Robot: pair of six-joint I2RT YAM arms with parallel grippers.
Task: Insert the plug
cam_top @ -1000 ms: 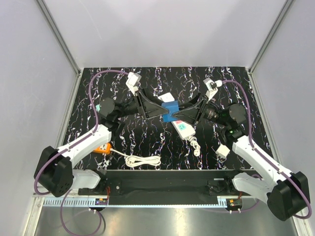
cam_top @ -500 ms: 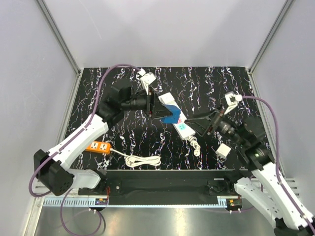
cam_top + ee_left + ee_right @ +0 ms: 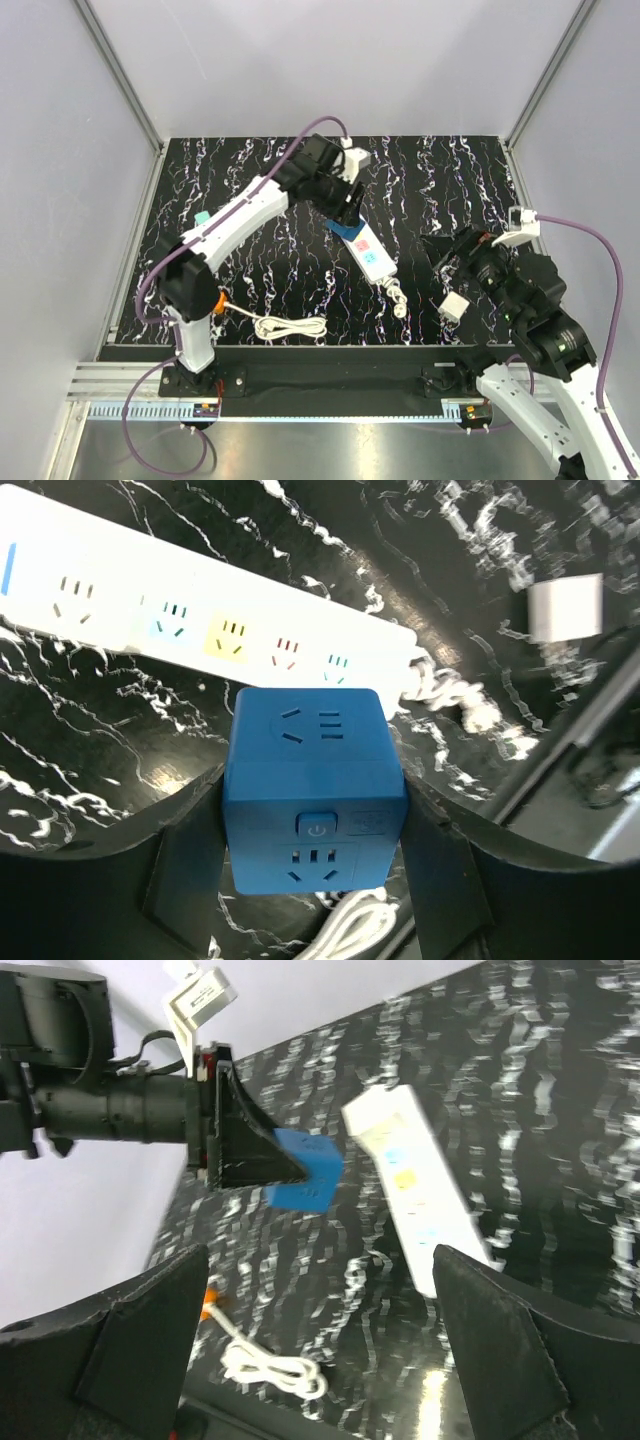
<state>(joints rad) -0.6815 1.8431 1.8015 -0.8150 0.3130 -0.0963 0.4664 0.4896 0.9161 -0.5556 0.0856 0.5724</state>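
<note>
Gripper-held blue plug (image 3: 315, 790) above strip

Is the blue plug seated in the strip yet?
Out. The left gripper holds the plug clear of the white strip; visible sockets empty.

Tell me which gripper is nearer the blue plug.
Left. The left gripper is shut on the blue plug, clamping two of its sides, close to the white power strip. The right gripper is open and empty, off toward the table's right side, apart from the plug.
</note>
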